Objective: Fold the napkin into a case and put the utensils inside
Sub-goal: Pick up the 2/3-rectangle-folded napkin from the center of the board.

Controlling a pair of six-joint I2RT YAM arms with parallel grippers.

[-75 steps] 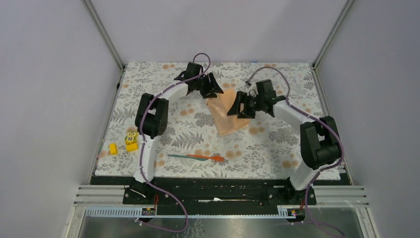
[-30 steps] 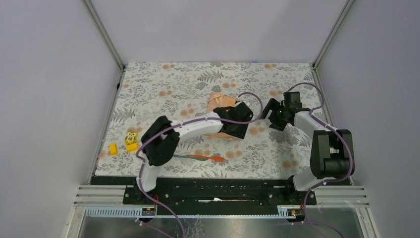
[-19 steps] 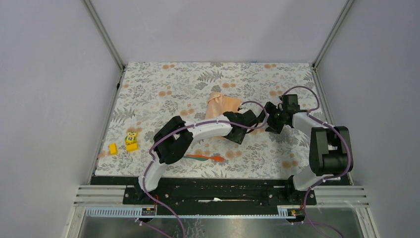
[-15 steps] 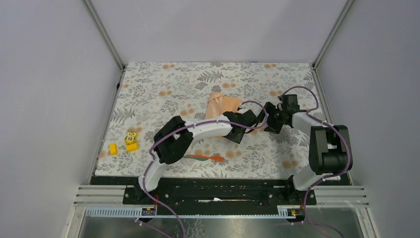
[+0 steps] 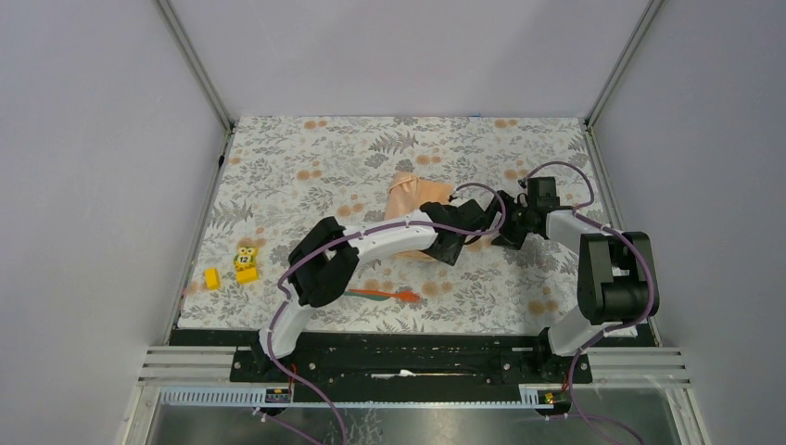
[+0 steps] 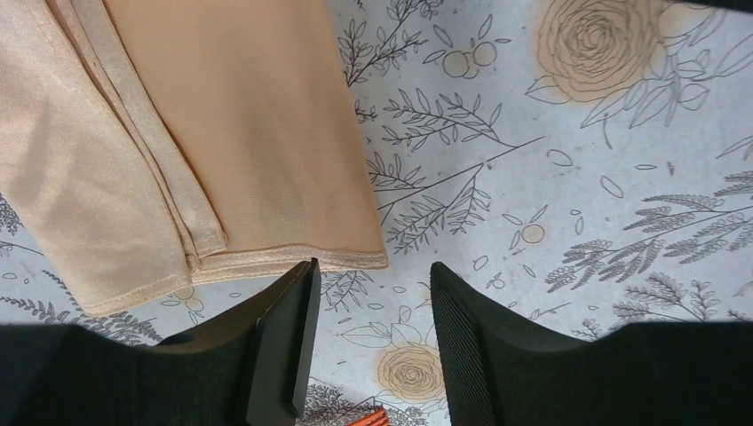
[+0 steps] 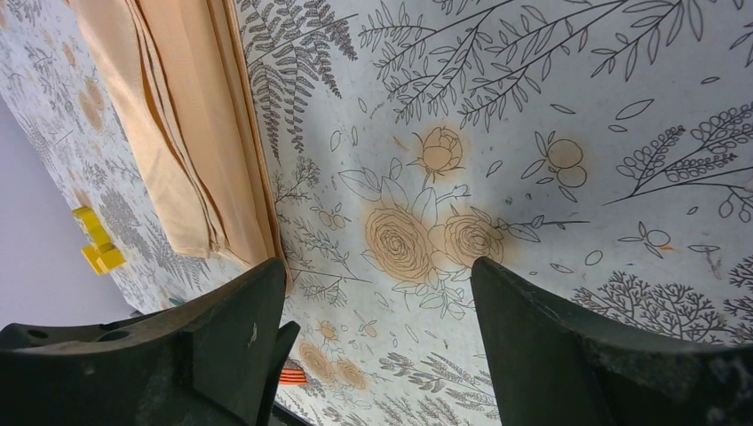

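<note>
Left gripper [image 6: 373,266] moved across to napkin [image 6: 222,115] near corner, half-open, empty; right gripper [image 7: 377,266] wide, empty. Napkin judged limp, light: hem corner best pinched.

We count one peach-orange napkin [image 5: 412,193], folded in layers, and two utensils [image 5: 382,295], one teal-green and one orange-red. Yellow toy pieces make two groups: a single small block [image 5: 211,277] and a cluster [image 5: 246,264] whose parts we cannot separate. There is one floral tablecloth [image 5: 306,167], and two grippers: the left gripper [image 6: 373,271] and the right gripper [image 7: 377,266].
</note>
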